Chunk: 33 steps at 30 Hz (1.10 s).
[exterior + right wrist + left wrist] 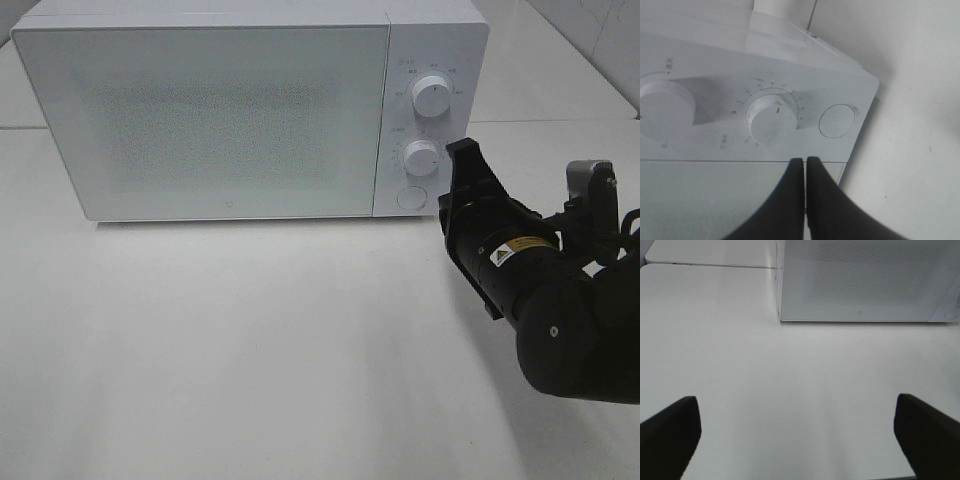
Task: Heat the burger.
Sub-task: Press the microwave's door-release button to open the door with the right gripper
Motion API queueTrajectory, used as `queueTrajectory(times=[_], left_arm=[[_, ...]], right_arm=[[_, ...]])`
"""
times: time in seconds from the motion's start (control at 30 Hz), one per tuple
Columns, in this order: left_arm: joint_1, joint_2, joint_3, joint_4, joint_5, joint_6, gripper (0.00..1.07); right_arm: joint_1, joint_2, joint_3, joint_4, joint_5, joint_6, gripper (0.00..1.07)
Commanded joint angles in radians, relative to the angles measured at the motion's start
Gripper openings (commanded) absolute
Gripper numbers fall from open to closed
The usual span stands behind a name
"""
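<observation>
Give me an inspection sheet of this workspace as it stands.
Surface: white table, no marks seen.
Job's things: burger not in view; microwave door closed.
Clutter: nothing seen.
Hands: left hand open and empty above the table; right hand shut and empty, tips near the lower dial.
Cables: dark cables beside the right arm.
Surroundings: pale tiles behind the microwave.

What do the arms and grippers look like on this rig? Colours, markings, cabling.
Right arm: glossy black, rounded cylindrical links, a yellow-and-white label, a silver-grey bracket, black cables. Right gripper and left gripper: plain black tapered fingers. Left arm not in view.
</observation>
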Motion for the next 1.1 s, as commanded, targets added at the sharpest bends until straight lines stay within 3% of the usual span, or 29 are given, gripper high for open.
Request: queueTrajectory(times=[0.03, 0.33, 0.7, 1.1], left_arm=[[0.002, -0.016, 0.002, -0.008, -0.006, -0.004, 0.98], [0.002, -0.016, 0.002, -0.008, -0.006, -0.004, 0.98], [0.002, -0.016, 0.002, -0.008, -0.006, -0.004, 0.98], [0.002, -0.016, 0.002, -0.008, -0.006, -0.004, 0.98]], right_arm=[[0.005, -0.005, -0.008, -0.006, 0.016, 0.162, 0.00], [0.004, 0.042, -0.024, -0.006, 0.047, 0.295, 0.00], [-0.014, 0.144, -0.128, 0.002, 0.048, 0.331, 0.00], [-0.105, 0.251, -0.280, -0.052, 0.137, 0.310, 0.00]])
